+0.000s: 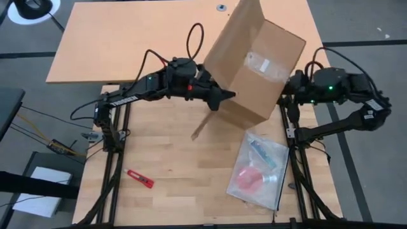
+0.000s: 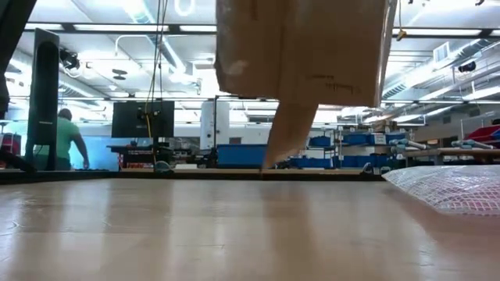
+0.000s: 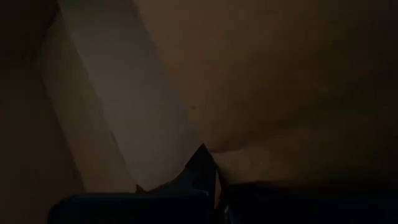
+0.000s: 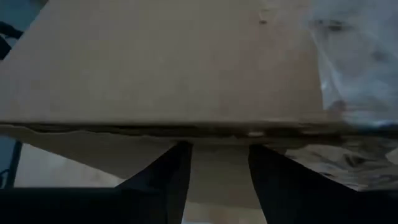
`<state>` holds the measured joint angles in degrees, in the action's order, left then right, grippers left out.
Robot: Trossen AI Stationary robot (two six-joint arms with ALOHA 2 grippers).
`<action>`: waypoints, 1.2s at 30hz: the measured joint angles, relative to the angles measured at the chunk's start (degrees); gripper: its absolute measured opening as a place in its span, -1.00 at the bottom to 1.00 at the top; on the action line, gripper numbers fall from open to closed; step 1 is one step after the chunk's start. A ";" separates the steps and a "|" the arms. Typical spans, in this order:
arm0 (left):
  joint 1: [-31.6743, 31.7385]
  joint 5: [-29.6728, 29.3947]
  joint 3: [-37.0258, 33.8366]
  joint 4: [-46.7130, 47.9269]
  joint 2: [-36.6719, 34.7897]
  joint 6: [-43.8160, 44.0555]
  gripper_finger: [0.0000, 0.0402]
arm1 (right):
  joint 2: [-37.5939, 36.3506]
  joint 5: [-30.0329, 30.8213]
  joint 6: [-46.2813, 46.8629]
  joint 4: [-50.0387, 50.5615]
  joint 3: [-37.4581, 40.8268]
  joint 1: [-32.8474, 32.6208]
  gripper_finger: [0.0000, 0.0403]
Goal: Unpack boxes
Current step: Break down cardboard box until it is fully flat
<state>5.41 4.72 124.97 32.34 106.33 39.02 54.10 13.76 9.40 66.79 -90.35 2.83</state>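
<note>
Writing: I could read nothing on the box (image 1: 254, 67); faint dark marks showed on its side in the low view, too small to make out, and a pale sticker or tape patch sat on its top face in the high view.
Box look: plain brown corrugated cardboard, far larger than either gripper; one flap stood up toward the top centre of the high view, and another hung down at its lower left corner.
Box place: upper centre-right of the high view, tilted and raised; in the low view its body sat at the top of the frame above the table (image 1: 172, 146), with only the tip of the hanging flap low near the tabletop.
Left gripper (image 1: 226, 97): I had it at the box's left side, centre of the high view; its wrist view was dark cardboard, and its fingers were closed on the box's edge.
Right gripper (image 4: 217, 171): at the box's right edge; its two fingers (image 4: 171, 171) were spread on either side of a cardboard flap beneath the box's edge, a gap between them.
Bag (image 1: 259, 170): clear plastic, flat on the table at lower right of the high view, pink and blue things inside.
Red tool (image 1: 139, 179): small, lower left on the table, well apart from the box.
Background: a person in a green top stood at far left of the low view.
</note>
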 joint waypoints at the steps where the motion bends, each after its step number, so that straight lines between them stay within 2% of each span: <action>1: 0.00 -0.18 0.00 0.79 0.21 0.17 -0.87 | 0.77 -0.06 0.03 0.97 -0.38 0.00 -0.18; 9: -0.29 -1.31 -0.47 6.34 3.13 4.87 -0.87 | 6.20 -3.28 1.53 16.24 -0.76 0.01 -0.19; 14: -0.76 -4.77 -0.48 8.77 3.69 6.25 -0.81 | 8.29 -2.02 1.05 15.88 2.03 0.07 -0.19; 23: -0.28 -3.82 1.12 12.22 3.19 6.04 -0.33 | 8.51 -2.03 0.16 15.47 5.04 -0.02 -0.20; 25: 0.22 -5.27 2.74 15.63 2.40 4.72 -0.27 | 8.46 -1.99 0.18 14.10 5.02 -0.04 -0.20; 30: 0.78 -14.40 7.94 25.99 0.59 -2.66 -0.24 | 8.12 -1.96 0.67 12.20 4.95 -0.02 -0.20; 33: 1.36 -13.91 10.03 32.99 0.28 -7.57 -0.24 | 8.18 -2.06 0.66 10.11 4.96 -0.02 -0.20; 36: 2.40 -8.80 9.44 36.88 -0.96 -10.64 -0.24 | 8.23 -2.09 0.61 8.41 4.97 0.00 -0.20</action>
<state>7.81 -4.08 134.41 69.22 105.37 28.37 62.33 11.67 10.01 75.20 -85.38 2.83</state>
